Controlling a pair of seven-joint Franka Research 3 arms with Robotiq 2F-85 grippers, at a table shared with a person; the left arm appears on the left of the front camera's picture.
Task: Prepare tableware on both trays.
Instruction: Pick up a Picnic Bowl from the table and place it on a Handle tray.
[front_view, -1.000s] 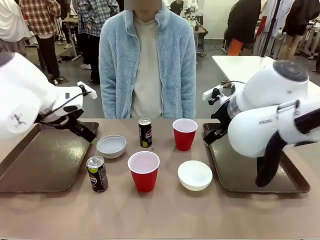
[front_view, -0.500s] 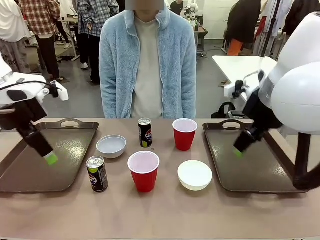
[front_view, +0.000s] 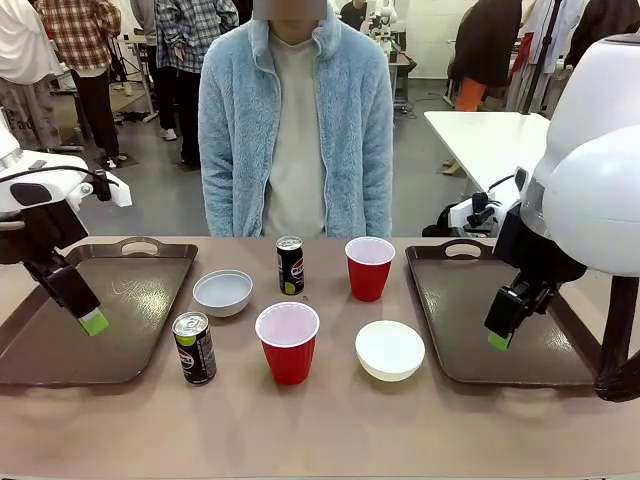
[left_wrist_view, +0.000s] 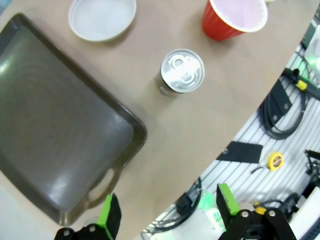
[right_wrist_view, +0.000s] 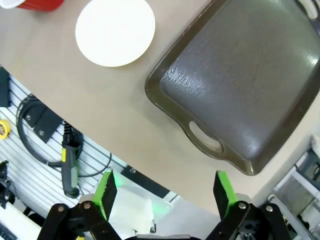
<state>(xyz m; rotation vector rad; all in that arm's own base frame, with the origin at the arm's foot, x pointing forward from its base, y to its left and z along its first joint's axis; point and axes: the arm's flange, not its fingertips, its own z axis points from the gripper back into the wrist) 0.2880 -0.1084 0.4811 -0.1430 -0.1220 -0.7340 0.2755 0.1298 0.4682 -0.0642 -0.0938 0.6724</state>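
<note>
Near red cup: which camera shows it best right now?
The front view: the near red cup stands whole and upright between a soda can and a white bowl. The left wrist view looks down into it, cropped at the top edge; the right wrist view catches a red sliver.

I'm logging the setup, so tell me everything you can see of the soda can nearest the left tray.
The soda can is slim and black, seemingly metal, with a silver top, flat tab and blue-red logo. It stands upright on the tan table, just off the left tray's near right corner without touching it, left of the near red cup. Nothing else touches it.
</note>
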